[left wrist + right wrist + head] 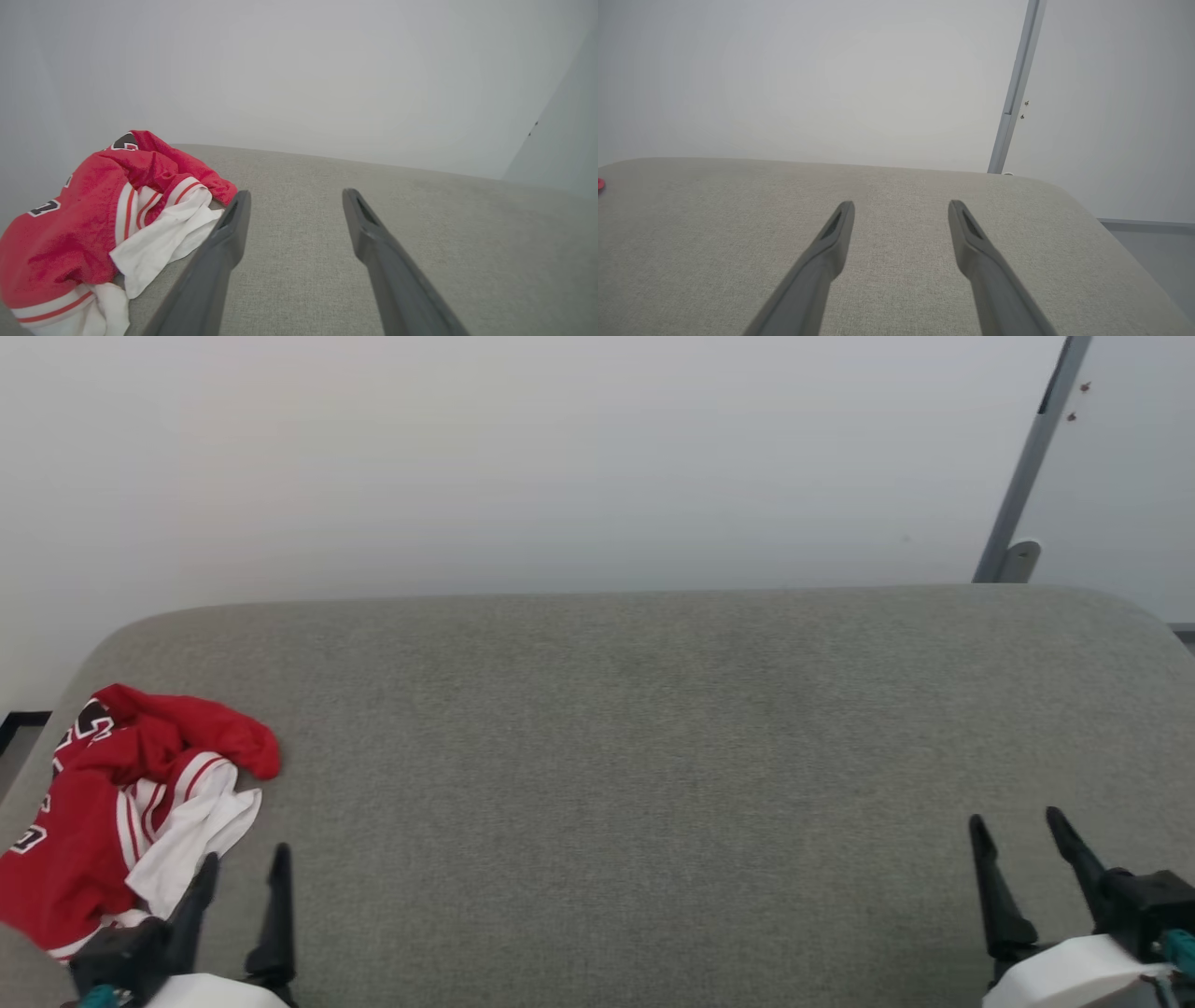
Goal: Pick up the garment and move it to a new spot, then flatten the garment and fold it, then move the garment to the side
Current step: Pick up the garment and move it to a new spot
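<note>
**Item:** garment [131, 812]

**Place:** crumpled at the left end of the bench [635, 756], nearer its far-left corner

**Bearing:** just ahead and to the left of the left gripper [247, 854]. A white sleeve spills out toward that gripper's left finger and lies just beside it; whether it touches cannot be told

**Long axis:** the heap runs toward the far edge along the bench's left end, roughly in line with the fingers

**Nearer arm:** the left, plainly. The right gripper [1015, 816] sits over the near-right corner, well apart from the heap

**Grippers:** both spread wide, with nothing between the fingers and no cloth held

**Appearance:** soft red body bunched in loose folds. White sleeve with red-and-white stripe trim. Scraps of black, white-outlined print show at the far tip and the left flank, unreadable as it lies. Collar and hem cannot be told apart

**Judgement:** pickup not yet begun. A small shift left and forward by the left gripper should bring the heap between its fingers
</note>
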`<state>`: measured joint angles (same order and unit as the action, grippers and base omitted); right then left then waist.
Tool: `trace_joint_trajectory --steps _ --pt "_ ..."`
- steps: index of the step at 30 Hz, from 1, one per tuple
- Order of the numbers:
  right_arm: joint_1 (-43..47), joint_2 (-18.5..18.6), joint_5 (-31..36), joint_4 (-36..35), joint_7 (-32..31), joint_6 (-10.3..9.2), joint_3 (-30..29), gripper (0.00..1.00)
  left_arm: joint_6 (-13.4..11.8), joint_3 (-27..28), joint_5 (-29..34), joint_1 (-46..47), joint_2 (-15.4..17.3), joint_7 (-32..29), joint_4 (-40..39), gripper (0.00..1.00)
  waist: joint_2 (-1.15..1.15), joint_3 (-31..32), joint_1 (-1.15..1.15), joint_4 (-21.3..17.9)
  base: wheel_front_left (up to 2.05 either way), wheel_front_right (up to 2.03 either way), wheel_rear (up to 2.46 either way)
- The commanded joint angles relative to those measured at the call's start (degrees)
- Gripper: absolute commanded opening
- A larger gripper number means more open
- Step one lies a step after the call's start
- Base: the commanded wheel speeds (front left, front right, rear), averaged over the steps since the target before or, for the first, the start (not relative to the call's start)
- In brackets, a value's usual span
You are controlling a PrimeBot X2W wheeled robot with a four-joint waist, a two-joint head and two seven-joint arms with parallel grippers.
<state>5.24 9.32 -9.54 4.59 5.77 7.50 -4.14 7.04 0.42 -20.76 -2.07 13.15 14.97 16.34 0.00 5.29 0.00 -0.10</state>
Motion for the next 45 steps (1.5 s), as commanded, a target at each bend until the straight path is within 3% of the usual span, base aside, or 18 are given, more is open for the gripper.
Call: trace_joint_trajectory --steps 1,7,13,27,37,45 --pt "-0.04 -0.14 0.27 0.03 0.36 -0.02 0.71 1.0 -0.56 0.89 -0.62 0.06 0.28 0.32 0.41 1.0 0.0 -0.13 0.0 0.5 0.0 0.0 0.0" --pt "-1.48 0.9 -0.59 0.49 0.32 -0.02 3.8 1.0 -2.19 2.77 -2.04 1.18 0.67 0.2 1.67 1.0 0.0 -0.15 0.0 3.54 0.0 0.0 0.0" --pt "-2.58 1.23 -2.01 1.33 0.93 -0.02 6.51 1.0 -3.56 3.78 -2.47 1.61 1.28 -0.03 2.35 1.0 0.0 0.55 0.0 9.07 0.0 0.0 0.0" --pt "-3.79 0.7 -4.22 2.63 1.06 -0.02 10.06 1.0 -4.56 4.15 -2.85 1.2 2.46 -1.19 2.14 1.0 0.0 1.2 0.0 17.68 0.0 0.0 0.0" --pt "-3.72 0.69 -4.06 2.91 1.5 -0.03 10.06 1.0 -5.09 3.52 -3.44 2.77 2.15 -1.59 2.08 1.0 0.0 0.37 0.0 20.92 0.0 0.0 0.0" --pt "-3.26 0.96 -3.61 1.75 1.06 -0.02 8.4 1.0 -3.9 2.11 -3.9 8.96 2.79 -2.65 5.17 1.0 0.0 -1.66 0.0 20.96 0.0 0.0 0.0"
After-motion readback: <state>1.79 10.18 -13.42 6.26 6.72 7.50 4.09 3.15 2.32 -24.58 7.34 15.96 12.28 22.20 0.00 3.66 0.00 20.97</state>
